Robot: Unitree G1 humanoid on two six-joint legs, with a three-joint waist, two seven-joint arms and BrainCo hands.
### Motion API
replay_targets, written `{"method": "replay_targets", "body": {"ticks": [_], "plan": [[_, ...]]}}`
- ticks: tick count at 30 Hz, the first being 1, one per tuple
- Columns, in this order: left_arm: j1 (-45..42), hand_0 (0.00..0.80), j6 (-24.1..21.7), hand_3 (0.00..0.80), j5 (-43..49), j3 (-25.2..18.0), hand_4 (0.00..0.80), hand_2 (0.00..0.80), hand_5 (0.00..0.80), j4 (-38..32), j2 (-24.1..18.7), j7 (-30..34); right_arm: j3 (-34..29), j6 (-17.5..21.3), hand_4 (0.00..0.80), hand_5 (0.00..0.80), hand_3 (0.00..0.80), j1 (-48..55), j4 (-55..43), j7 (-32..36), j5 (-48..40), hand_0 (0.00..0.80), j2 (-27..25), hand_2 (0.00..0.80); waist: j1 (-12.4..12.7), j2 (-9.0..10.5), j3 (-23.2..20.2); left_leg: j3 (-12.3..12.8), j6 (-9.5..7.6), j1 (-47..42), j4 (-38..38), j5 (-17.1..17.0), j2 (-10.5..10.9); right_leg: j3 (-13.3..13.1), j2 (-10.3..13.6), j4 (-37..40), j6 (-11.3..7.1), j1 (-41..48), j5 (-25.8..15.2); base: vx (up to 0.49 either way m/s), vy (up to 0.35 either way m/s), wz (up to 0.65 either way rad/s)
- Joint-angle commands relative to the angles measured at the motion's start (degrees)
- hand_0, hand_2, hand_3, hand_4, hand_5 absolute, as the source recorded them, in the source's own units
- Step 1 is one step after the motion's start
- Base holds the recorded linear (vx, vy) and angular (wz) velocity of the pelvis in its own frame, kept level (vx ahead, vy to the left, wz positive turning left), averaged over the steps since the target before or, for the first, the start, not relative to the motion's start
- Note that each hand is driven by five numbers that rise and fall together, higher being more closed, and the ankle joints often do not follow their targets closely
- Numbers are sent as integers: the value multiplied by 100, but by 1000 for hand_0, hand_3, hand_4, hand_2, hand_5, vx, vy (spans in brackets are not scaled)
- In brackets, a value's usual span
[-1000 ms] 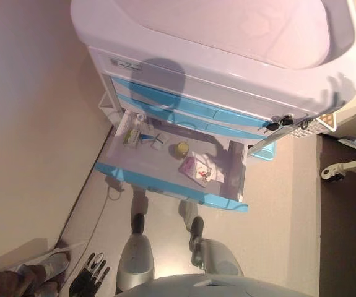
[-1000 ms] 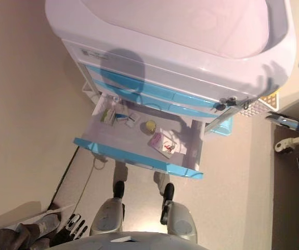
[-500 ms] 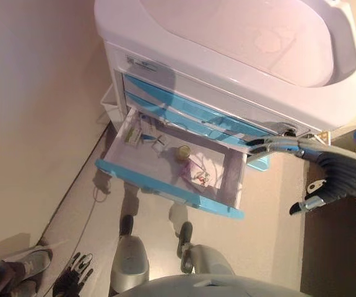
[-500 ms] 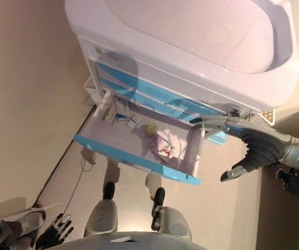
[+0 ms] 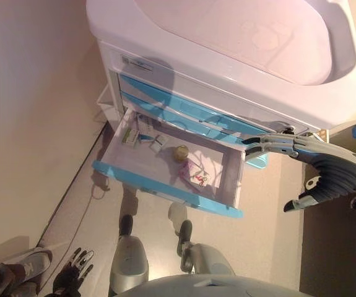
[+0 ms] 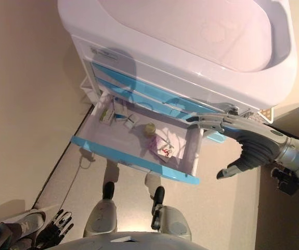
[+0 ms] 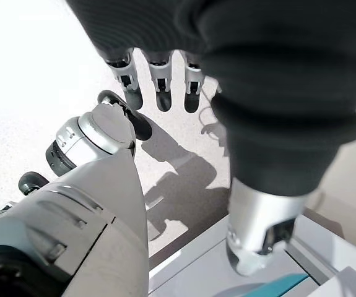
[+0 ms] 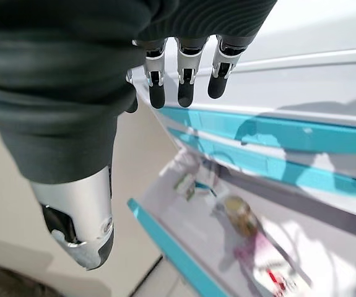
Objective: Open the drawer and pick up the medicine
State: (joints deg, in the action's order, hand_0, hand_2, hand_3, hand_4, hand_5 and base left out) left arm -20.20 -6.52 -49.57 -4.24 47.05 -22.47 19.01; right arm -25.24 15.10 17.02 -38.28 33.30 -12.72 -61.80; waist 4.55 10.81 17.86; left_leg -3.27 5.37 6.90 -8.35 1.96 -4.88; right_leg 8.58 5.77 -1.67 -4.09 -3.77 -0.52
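Print on pink medicine packet [image 5: 197, 174] in drawer [image 5: 165, 185] unreadable.

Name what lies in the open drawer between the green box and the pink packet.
A small round yellowish jar lies between the green box and the pink packet, seen in both eye views.

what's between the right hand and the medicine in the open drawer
The drawer's side wall. The right hand hovers open just beyond the drawer's right side wall, and the small round bottle and pink packet lie uncovered on its floor.
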Motion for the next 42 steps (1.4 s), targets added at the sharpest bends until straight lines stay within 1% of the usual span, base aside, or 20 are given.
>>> {"method": "replay_targets", "body": {"ticks": [1, 5, 10, 13, 16, 17, 25, 28, 29, 38, 42], "plan": [[-26, 0, -93, 0, 34, 18, 0, 0, 0, -76, -16, -137, 326, 171, 0, 0, 0, -481, -49, -437, 245, 0, 183, 0, 152, -48, 72, 151, -344, 112, 154, -86, 156, -54, 116, -200, -315, 84, -213, -19, 40, 3], [-14, 0, -97, 0, 95, 107, 0, 0, 0, -175, 72, -234, 894, 61, 0, 0, 0, -840, -94, -704, 757, 0, 402, 0, 247, -126, 138, 101, -352, 134, 167, -114, 183, -11, 157, -217, -307, 77, -205, -22, 55, 5], [130, 0, -72, 0, 130, 249, 0, 0, 0, -187, 102, -270, 1797, -26, 0, 0, 0, -1478, 21, -941, 1423, 0, 711, 0, 380, -218, 235, 18, -362, 213, 139, -147, 238, 48, 210, -283, -299, 32, -192, -24, 43, 9], [225, 0, -70, 0, 121, 331, 0, 0, 0, -182, 102, -308, 2284, -170, 0, 0, 0, -1904, 115, -1058, 1724, 0, 794, 0, 449, -243, 295, -29, -368, 244, 108, -150, 264, 88, 232, -300, -292, 33, -188, -19, 20, 11], [309, 0, -33, 0, 111, 448, 0, 0, 0, -223, 75, -363, 2894, -241, 0, 0, 0, -2389, 293, -1362, 2447, 0, 917, 0, 564, -301, 355, -97, -371, 275, 81, -166, 292, 139, 257, -333, -285, 29, -181, -9, 28, 5], [319, 0, -20, 0, 115, 455, 0, 0, 0, -233, 72, -373, 2984, -245, 0, 0, 0, -2468, 335, -1403, 2557, 0, 932, 0, 574, -306, 362, -108, -373, 276, 81, -168, 299, 145, 260, -332, -285, 33, -181, -5, 22, 4], [556, 0, 14, 0, 162, 681, 0, 0, 0, -186, 17, -396, 4228, -657, 0, 0, 0, -3569, 800, -1643, 3356, 0, 1068, 0, 813, -390, 474, -232, -390, 358, 36, -188, 356, 260, 301, -356, -276, 32, -178, -10, 10, 6], [593, 0, 37, 0, 175, 743, 0, 0, 0, -229, -5, -411, 4510, -779, 0, 0, 0, -3862, 966, -1728, 3492, 0, 1104, 0, 883, -409, 494, -270, -395, 385, 17, -190, 370, 287, 313, -363, -273, 33, -171, 6, 4, 4], [606, 0, 36, 0, 169, 765, 0, 0, 0, -235, -18, -406, 4605, -766, 0, 0, 0, -3940, 1049, -1787, 3605, 0, 1115, 0, 902, -415, 507, -284, -395, 398, 5, -190, 375, 295, 317, -372, -273, 26, -171, -1, -5, 7], [665, 0, 72, 0, 175, 878, 0, 0, 0, -244, -93, -409, 5415, -1100, 0, 0, 0, -4356, 1803, -2087, 4104, 0, 1224, 0, 1067, -467, 550, -377, -410, 465, -12, -207, 421, 391, 348, -358, -284, 22, -188, 3, -5, 9], [698, 0, 98, 0, 176, 895, 0, 0, 0, -253, -119, -375, 5671, -1379, 0, 0, 0, -4447, 2239, -2168, 4279, 0, 1257, 0, 1107, -503, 568, -410, -418, 489, -2, -219, 439, 417, 360, -354, -284, 4, -193, -3, 0, 1]]}}
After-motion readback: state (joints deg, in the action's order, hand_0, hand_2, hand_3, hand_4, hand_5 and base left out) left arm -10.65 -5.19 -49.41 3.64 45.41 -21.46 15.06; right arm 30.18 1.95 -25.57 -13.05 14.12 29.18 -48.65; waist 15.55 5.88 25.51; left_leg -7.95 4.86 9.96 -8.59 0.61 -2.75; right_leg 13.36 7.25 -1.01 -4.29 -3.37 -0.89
